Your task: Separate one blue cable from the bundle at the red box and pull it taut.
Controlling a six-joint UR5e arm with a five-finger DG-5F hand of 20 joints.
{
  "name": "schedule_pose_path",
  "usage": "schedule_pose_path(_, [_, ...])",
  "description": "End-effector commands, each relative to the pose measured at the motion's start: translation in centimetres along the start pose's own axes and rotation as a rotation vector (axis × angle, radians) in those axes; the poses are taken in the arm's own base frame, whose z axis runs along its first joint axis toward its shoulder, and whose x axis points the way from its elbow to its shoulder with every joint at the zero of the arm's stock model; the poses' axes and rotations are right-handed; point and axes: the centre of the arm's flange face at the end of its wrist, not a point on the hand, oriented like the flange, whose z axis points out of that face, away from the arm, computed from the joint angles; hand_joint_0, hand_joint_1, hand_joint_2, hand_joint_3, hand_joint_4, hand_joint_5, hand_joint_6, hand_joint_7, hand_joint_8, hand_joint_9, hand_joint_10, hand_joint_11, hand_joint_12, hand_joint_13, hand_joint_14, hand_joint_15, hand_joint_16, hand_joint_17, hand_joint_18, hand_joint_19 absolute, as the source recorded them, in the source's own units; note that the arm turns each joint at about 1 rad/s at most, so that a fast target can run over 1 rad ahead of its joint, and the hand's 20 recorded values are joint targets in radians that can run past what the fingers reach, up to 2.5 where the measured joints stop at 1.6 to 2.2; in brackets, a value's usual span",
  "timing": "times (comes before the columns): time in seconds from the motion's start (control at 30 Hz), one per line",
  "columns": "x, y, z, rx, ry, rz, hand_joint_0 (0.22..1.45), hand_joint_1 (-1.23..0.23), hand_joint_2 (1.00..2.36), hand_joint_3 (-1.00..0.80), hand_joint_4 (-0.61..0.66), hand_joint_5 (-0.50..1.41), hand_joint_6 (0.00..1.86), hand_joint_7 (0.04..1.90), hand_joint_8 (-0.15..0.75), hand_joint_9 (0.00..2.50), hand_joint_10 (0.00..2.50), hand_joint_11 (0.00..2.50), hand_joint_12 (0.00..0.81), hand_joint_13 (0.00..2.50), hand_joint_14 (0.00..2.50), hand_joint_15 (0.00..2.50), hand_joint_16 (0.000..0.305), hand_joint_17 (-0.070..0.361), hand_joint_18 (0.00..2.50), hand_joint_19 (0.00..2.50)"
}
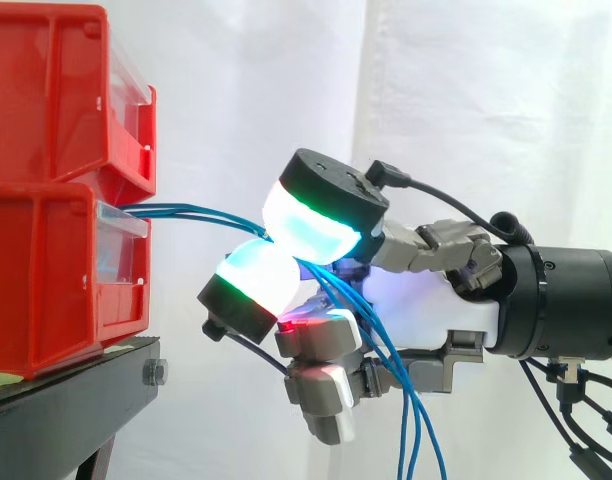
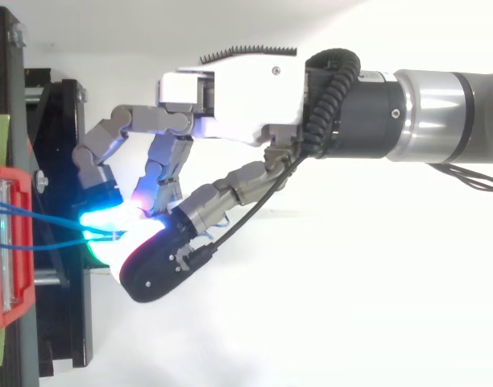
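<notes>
Robot hand (image 1: 436,300) pinching blue cables (image 1: 186,211) | cables run to red box (image 1: 46,290)

Two red bins (image 1: 48,95); one black stand (image 1: 71,392); at least three blue cables (image 1: 191,210)

Hand (image 2: 238,101) from the right, curled fingers (image 2: 154,270) around blue cables (image 2: 37,216) just off the red box (image 2: 21,185).
</notes>
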Motion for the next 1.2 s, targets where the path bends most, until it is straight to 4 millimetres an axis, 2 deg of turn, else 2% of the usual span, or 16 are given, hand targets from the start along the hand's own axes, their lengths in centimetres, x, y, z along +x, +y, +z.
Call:
schedule_pose_path(0.0, [0.00,0.02,0.01,-0.001,0.000,0.000,0.82,-0.96,1.00,-0.50,-0.09,-0.16,0.93,1.25,0.294,1.15,0.03,1.25,0.377,1.13,0.03,0.89,0.042,0.094,0.95,0.84])
schedule_pose_path(0.1, [-0.12,0.06,-0.04,-0.001,0.000,0.000,0.75,-0.96,1.00,-0.50,-0.03,-0.15,0.93,1.28,0.299,1.18,0.03,1.26,0.379,1.13,0.03,0.89,0.042,0.094,0.98,0.84])
schedule_pose_path(0.17, [-0.10,-0.06,-0.04,0.001,0.000,0.000,0.67,-0.96,1.00,-0.50,0.01,-0.14,0.93,1.18,0.305,1.22,0.03,1.27,0.380,1.15,0.03,0.89,0.041,0.092,0.99,0.86])
schedule_pose_path(0.2, [-0.12,0.06,-0.04,-0.001,0.000,0.000,0.63,-0.94,1.00,-0.50,0.03,-0.13,0.93,1.13,0.303,1.22,0.03,1.27,0.382,1.17,0.03,0.90,0.041,0.091,1.00,0.86])
schedule_pose_path(0.3, [-0.11,-0.06,-0.04,0.001,-0.001,0.000,0.51,-0.87,1.00,-0.50,0.06,-0.13,0.91,1.12,0.329,1.25,0.03,1.27,0.406,1.20,0.03,0.90,0.044,0.099,1.05,0.85])
schedule_pose_path(0.43, [-0.12,0.01,0.00,0.000,-0.001,-0.002,0.45,-0.77,1.00,-0.50,0.08,-0.13,0.88,1.08,0.351,1.27,0.03,1.24,0.433,1.22,0.03,0.88,0.049,0.109,1.09,0.84])
schedule_pose_path(0.57, [-0.11,-0.06,-0.04,0.001,-0.001,-0.002,0.47,-0.60,1.00,-0.50,0.09,-0.13,0.87,1.06,0.344,1.27,0.02,1.23,0.416,1.22,0.03,0.88,0.046,0.104,1.07,0.85])
schedule_pose_path(0.63, [-0.11,-0.06,-0.04,0.001,-0.001,-0.002,0.56,-0.50,1.00,-0.50,0.07,-0.13,0.86,1.14,0.312,1.26,0.03,1.24,0.381,1.20,0.03,0.89,0.039,0.087,1.00,0.92])
schedule_pose_path(0.7, [-0.11,-0.06,-0.04,0.001,-0.001,-0.002,0.61,-0.49,1.00,-0.50,0.05,-0.13,0.86,1.20,0.305,1.28,0.03,1.24,0.374,1.20,0.03,0.91,0.037,0.083,0.99,0.95])
schedule_pose_path(0.83, [-0.12,0.01,0.00,0.000,-0.001,-0.002,0.61,-0.64,1.01,-0.34,0.04,-0.13,0.88,1.22,0.307,1.27,0.02,1.27,0.385,1.20,0.03,0.92,0.038,0.086,0.99,0.96])
schedule_pose_path(0.93, [-0.10,-0.06,-0.04,0.001,0.000,-0.002,0.65,-0.84,1.02,-0.20,0.01,-0.15,0.91,1.24,0.301,1.22,0.03,1.26,0.388,1.18,0.03,0.91,0.040,0.090,0.99,0.94])
schedule_pose_path(1.03, [-0.10,-0.06,-0.04,0.001,0.000,0.000,0.76,-0.94,1.02,-0.30,-0.12,-0.17,0.92,1.25,0.289,1.20,0.03,1.28,0.381,1.16,0.03,0.91,0.043,0.097,0.99,0.91])
schedule_pose_path(1.17, [-0.11,0.02,0.01,-0.002,0.000,-0.002,0.83,-0.93,1.00,-0.50,-0.13,-0.16,0.94,1.27,0.286,1.20,0.03,1.26,0.376,1.14,0.03,0.90,0.044,0.099,0.97,0.89])
